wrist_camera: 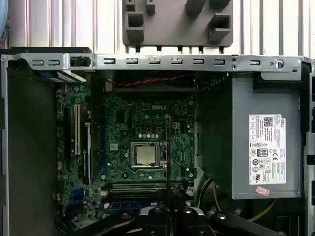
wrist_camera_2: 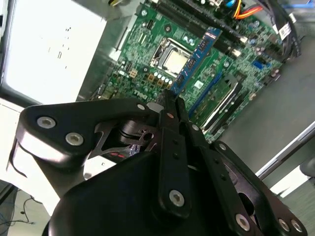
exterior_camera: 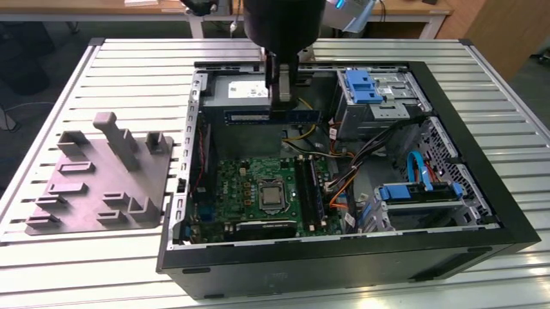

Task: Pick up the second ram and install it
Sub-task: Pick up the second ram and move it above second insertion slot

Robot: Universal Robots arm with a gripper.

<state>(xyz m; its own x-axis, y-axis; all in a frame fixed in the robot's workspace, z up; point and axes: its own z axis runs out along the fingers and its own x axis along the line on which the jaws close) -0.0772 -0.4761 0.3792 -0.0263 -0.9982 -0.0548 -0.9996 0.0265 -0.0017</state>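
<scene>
Gripper [exterior_camera: 283, 100] vertical above the computer case [exterior_camera: 344, 267], clamped around the level second ram [exterior_camera: 249, 117]

You have an open black computer case [exterior_camera: 344, 264] lying on the slatted table [exterior_camera: 77, 270]. Inside it sit a green motherboard [exterior_camera: 245, 187], a grey power-supply box [exterior_camera: 236, 93] toward the table's far edge, and blue drive brackets [exterior_camera: 361, 87]. A grey fixture plate [exterior_camera: 99, 187] lies beside the case, toward the exterior view's left.

Black bar-linkage gripper [wrist_camera_2: 170, 97] on a dark arm [exterior_camera: 284, 22]
Matte black links carry silver round-headed screws [wrist_camera_2: 176, 198] and a small red mark [wrist_camera_2: 114, 155]; the broad, dark cylindrical wrist narrows to slim grey fingers [exterior_camera: 284, 84].
</scene>
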